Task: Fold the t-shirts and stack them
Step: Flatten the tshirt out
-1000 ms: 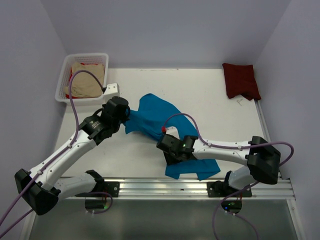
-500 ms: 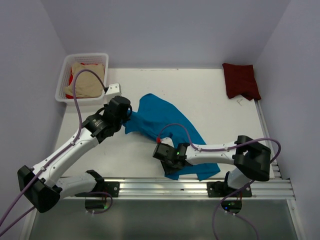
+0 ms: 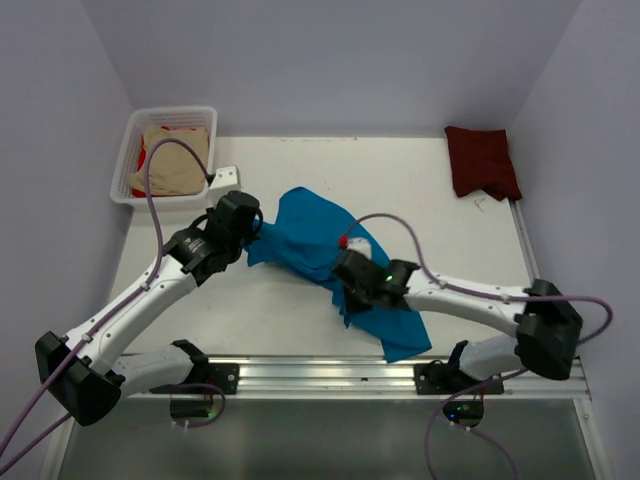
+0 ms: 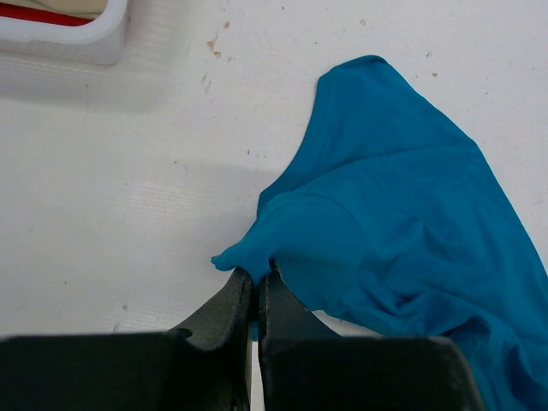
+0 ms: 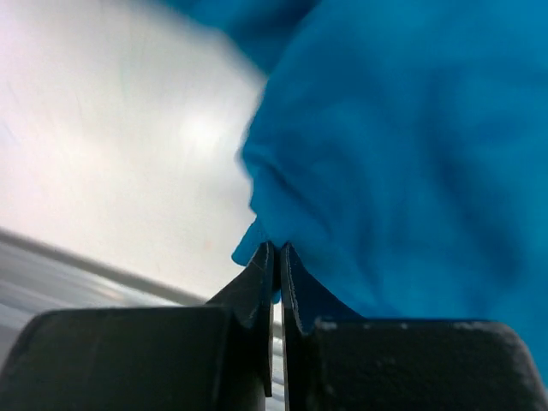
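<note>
A teal-blue t-shirt (image 3: 315,235) lies crumpled across the table's middle, running from the left gripper down to the near right. My left gripper (image 3: 250,238) is shut on its left edge; the left wrist view shows the cloth (image 4: 402,214) pinched between the jaws (image 4: 255,278). My right gripper (image 3: 347,300) is shut on a lower edge of the same shirt (image 5: 411,154), lifted off the table, with the jaws (image 5: 277,250) closed on a fold. A dark maroon t-shirt (image 3: 482,160) lies folded at the far right. Beige (image 3: 175,158) and red (image 3: 141,158) shirts lie in the basket.
A white lattice basket (image 3: 128,135) stands at the far left corner; its corner shows in the left wrist view (image 4: 77,38). A metal rail (image 3: 330,372) runs along the near edge. A small white block (image 3: 224,179) sits on my left arm's wrist.
My right gripper has moved up and to the right with the shirt's lower edge, drawing the near part of the cloth inward. The left gripper has stayed where it was.
</note>
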Motion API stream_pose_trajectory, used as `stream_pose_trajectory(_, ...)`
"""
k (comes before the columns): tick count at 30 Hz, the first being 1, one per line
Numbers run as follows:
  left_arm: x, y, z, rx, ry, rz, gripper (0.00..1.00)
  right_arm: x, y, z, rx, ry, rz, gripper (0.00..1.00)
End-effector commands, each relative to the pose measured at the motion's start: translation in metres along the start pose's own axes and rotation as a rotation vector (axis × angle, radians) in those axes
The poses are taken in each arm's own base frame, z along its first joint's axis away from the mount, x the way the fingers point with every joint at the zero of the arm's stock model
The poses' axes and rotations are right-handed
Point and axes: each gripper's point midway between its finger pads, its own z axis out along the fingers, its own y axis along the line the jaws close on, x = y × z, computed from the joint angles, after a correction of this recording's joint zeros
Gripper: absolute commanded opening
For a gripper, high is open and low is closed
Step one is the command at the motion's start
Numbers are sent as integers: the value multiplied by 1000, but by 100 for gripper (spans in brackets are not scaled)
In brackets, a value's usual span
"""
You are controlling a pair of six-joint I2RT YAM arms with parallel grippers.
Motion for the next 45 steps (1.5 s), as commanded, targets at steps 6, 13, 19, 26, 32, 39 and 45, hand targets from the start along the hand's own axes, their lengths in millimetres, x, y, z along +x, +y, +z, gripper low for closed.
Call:
stream_pose_trajectory(6, -16, 9, -8, -10, -59, -31, 0, -105, -233, -91, 555, -444, 600, 37)
stream_pose_trajectory(13, -19, 15, -14, -20, -67, -29, 0, -119, -227, -54, 493, -295, 547, 99)
stream_pose_trajectory(19, -14, 16, -12, -23, -57, -29, 0, -115, -214, -41, 405, -277, 514, 99)
stream_pose_trajectory(26, -12, 14, -11, -16, -49, -28, 0, -121, -248, -34, 560, -318, 599, 99)
stream_pose_trajectory(32, -12, 23, -15, -39, -57, -26, 0, -119, -272, -2, 513, -302, 744, 93)
stream_pose_trajectory(39, -12, 30, -18, -55, -64, -32, 0, -107, -271, 19, 439, -247, 796, 74)
stream_pose_trajectory(45, -9, 30, -14, -60, -57, -31, 0, -83, -258, 25, 376, -216, 818, 65)
